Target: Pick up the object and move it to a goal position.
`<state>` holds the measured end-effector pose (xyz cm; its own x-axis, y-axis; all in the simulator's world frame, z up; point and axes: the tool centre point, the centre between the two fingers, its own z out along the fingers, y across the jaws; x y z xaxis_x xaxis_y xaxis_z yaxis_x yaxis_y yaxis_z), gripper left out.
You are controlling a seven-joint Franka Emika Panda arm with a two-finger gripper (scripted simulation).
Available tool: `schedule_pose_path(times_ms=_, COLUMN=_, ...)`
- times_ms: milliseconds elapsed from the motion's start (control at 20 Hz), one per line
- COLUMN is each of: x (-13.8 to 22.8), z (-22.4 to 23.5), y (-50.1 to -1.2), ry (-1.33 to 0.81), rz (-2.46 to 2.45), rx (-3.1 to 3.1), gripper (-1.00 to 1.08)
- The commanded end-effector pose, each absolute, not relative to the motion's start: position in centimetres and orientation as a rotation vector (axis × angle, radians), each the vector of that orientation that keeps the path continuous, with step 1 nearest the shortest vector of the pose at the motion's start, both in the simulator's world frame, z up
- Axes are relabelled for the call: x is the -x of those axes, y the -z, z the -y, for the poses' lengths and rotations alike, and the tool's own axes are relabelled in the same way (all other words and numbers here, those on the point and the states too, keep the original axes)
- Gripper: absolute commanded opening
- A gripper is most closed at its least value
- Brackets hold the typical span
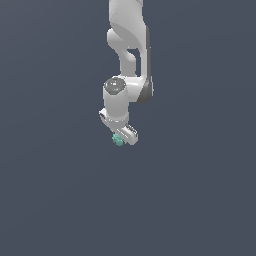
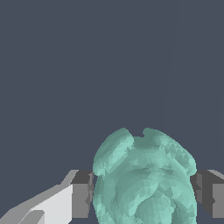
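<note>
the white two-fingered robot gripper (image 1: pixel 120 137) was closed on the tiny teal-green, knobbly, roughly round lump (image 2: pixel 144 179), its dark pads (image 2: pixel 83 192) pressed against the lump's two opposite sides. the lump sat between the fingertips, against a plain grey backdrop. it looked light and rigid; its bumpy surface probably resisted slipping, so a grip across the widest middle suited it.

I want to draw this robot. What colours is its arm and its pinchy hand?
The arm is smooth, rounded and white, with dark grey along one side and a grey round cap on a joint. The gripper is white too. Up close, its fingers are blocky, white further back and dark grey at the tips. No cables or markings show.
</note>
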<state>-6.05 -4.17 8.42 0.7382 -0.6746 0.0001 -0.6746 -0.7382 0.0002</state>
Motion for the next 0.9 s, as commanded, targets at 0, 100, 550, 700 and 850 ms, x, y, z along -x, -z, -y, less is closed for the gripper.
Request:
schedule_pose_path(times_ms=0, x=5.4, z=3.5, y=-10.2, ry=-0.001, rz=1.137, rx=-2.928, gripper=-1.0)
schedule_pose_path(times_ms=100, x=4.8, z=2.8, y=-11.9, ry=-0.001, rz=1.137, rx=-2.928, gripper=-1.0)
schedule_pose_path(times_ms=550, x=2.1, z=0.1, y=-18.7, ry=-0.001, rz=1.137, rx=-2.927, gripper=-1.0)
schedule_pose_path(times_ms=700, x=1.5, z=-0.5, y=-20.1, ry=-0.001, rz=1.137, rx=-2.927, gripper=-1.0)
schedule_pose_path(times_ms=850, x=1.1, z=-0.9, y=-21.0, ry=-0.001, rz=1.137, rx=-2.928, gripper=-1.0)
